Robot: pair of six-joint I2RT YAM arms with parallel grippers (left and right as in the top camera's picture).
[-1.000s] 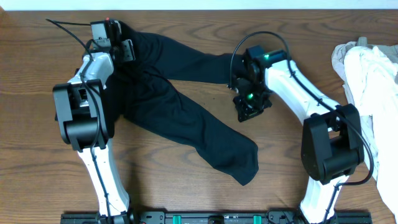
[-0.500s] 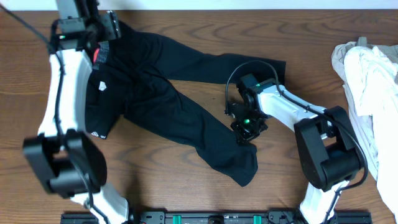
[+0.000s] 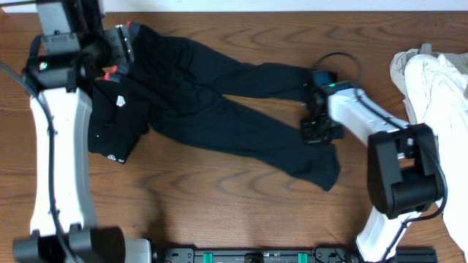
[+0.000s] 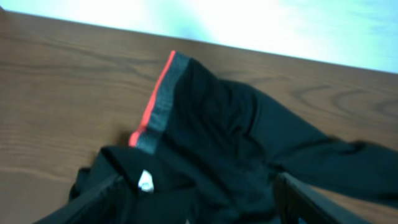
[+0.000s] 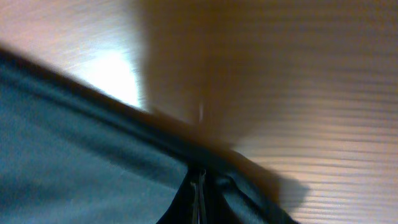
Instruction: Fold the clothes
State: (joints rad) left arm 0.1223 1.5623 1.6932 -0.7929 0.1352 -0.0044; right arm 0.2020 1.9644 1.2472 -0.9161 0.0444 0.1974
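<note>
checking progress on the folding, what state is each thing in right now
trousers, unfolded, lying flat, both legs stretched to the right
small black garment, folded, at the trousers' left end
pale clothes, loose heap at the right edge
left pincer, open above the trousers, holding nothing
right pincer, shut on a trousers leg

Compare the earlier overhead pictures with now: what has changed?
The right gripper closed on the trousers at the nearer leg and dragged its end rightward, toward the other leg's end. The left gripper rose above the waistband, open. The pale pile stayed put.
</note>
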